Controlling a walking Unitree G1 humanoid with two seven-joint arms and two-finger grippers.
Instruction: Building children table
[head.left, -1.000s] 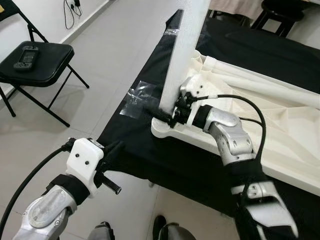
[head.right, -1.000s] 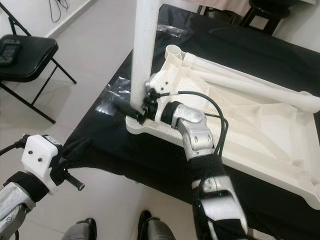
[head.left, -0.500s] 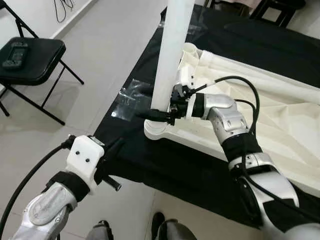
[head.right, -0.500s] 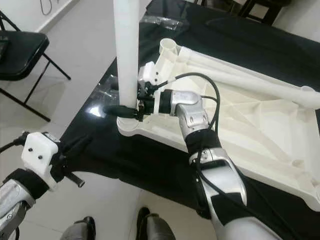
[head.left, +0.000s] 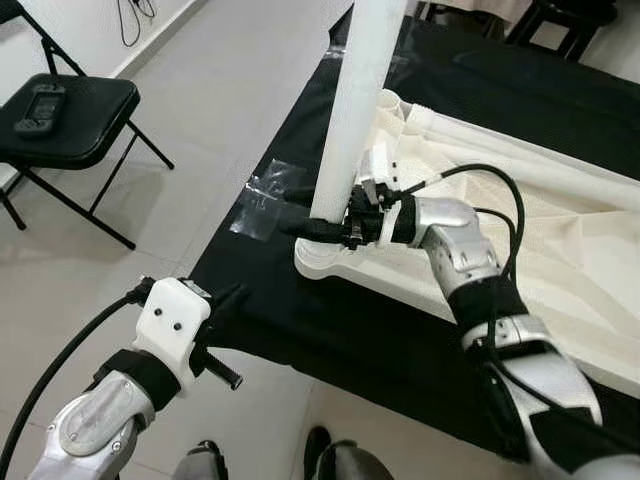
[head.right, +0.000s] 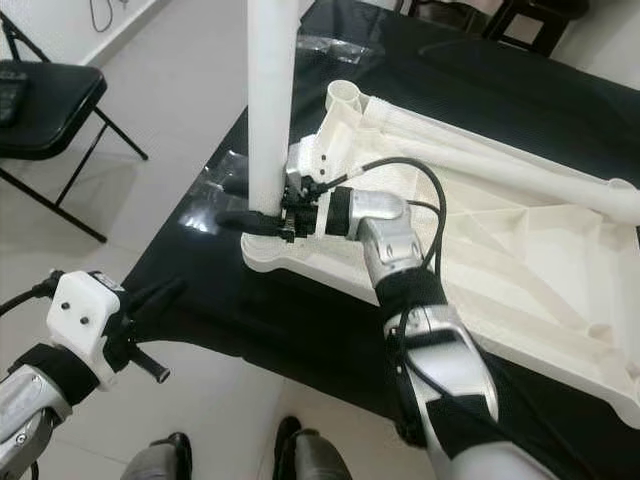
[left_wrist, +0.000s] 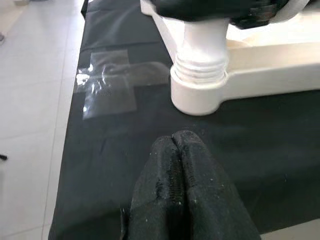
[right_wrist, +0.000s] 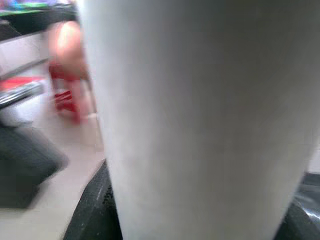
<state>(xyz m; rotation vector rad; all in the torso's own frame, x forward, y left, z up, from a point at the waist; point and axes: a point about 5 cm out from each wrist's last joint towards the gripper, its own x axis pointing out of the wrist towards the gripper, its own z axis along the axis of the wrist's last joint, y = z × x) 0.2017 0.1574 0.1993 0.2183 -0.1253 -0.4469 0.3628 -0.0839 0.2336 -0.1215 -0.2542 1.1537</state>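
i am clamping my right hand (head.left: 322, 228) around the white leg (head.left: 350, 110), upright at centre frame in the tabletop (head.left: 560, 240) corner socket on the black worktop (head.left: 300, 300). i am keeping it plumb while twisting. my left hand (left_wrist: 176, 145) is hovering, fingers together.

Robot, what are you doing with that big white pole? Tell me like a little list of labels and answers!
Job: building a children's table
Table part: white plastic tabletop, lying upside down on the black cloth
Pole: tall white plastic table leg, standing upright in the tabletop's corner socket
Right gripper: clamped around the leg just above the socket
Left gripper: fingers shut, holding nothing, at the cloth's near edge
Thread: leg's screw ridges show above the socket
Nearby: black folding chair on the floor
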